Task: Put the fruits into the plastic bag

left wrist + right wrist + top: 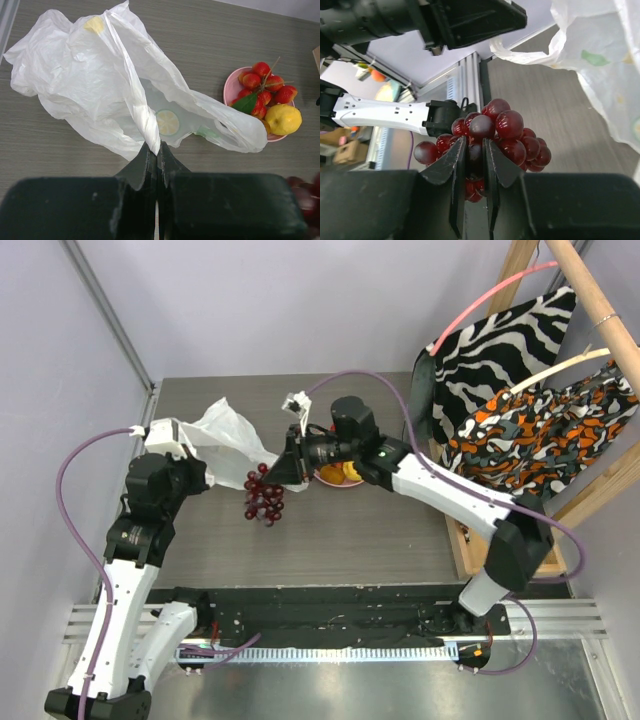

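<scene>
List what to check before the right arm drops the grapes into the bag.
1. Grip: right tool shut on the grape bunch: ok.
2. Hold: left tool pinching the plastic bag edge: ok.
3. Bag mouth open wide enough for the bunch: cannot tell.
4. Bunch over the bag mouth: not ok; in the top view it hangs beside the bag, over the table.
5. Next fruit: lemon waiting on the pink plate: ok.

Dark red grape bunch [505, 130], translucent white plastic bag [90, 75], pink plate [230, 84], yellow lemon [283, 119], zebra-striped black-and-white cloth [500, 340]
</scene>
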Action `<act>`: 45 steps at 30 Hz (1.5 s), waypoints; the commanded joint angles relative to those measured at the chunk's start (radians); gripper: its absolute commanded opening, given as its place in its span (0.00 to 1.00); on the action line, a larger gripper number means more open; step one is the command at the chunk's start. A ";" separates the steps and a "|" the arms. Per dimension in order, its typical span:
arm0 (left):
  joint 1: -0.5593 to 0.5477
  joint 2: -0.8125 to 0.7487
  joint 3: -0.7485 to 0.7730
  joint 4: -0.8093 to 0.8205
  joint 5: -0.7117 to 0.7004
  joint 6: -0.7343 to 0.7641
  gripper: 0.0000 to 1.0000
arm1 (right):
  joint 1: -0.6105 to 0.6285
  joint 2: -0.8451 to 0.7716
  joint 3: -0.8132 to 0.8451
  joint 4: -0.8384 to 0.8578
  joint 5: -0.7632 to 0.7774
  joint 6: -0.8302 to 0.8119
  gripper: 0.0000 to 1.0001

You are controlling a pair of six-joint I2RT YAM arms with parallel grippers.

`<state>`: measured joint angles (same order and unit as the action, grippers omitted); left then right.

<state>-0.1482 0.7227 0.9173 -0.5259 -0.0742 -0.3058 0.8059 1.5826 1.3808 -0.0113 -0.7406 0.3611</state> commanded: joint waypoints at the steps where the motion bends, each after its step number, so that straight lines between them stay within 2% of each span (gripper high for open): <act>1: 0.004 -0.014 -0.001 0.056 0.022 0.013 0.00 | 0.007 0.130 0.095 0.172 -0.163 0.133 0.01; 5: 0.004 -0.012 -0.001 0.058 0.034 0.013 0.00 | 0.015 0.221 0.152 0.169 -0.189 0.150 0.01; 14: 0.004 -0.035 -0.018 0.067 0.070 0.013 0.00 | -0.023 0.419 0.339 0.085 -0.126 0.166 0.01; 18: 0.004 -0.057 -0.026 0.069 0.151 -0.015 0.00 | -0.079 0.507 0.434 0.082 -0.071 0.223 0.01; 27: 0.004 -0.095 -0.043 0.072 0.407 -0.102 0.00 | -0.105 0.619 0.570 0.048 0.043 0.231 0.01; 32: 0.004 -0.097 -0.023 0.035 0.493 -0.105 0.00 | -0.122 0.602 0.569 0.068 0.132 0.266 0.01; 37: 0.004 -0.077 -0.051 0.177 0.642 -0.208 0.00 | -0.076 0.573 0.529 0.091 0.190 0.263 0.01; 45: 0.004 -0.036 0.029 0.250 0.605 -0.243 0.00 | 0.016 0.446 0.329 0.128 0.328 0.223 0.01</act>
<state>-0.1482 0.6807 0.8825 -0.3981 0.5037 -0.5034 0.7715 2.1731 1.7840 0.0341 -0.4973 0.6075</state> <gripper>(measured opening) 0.021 0.224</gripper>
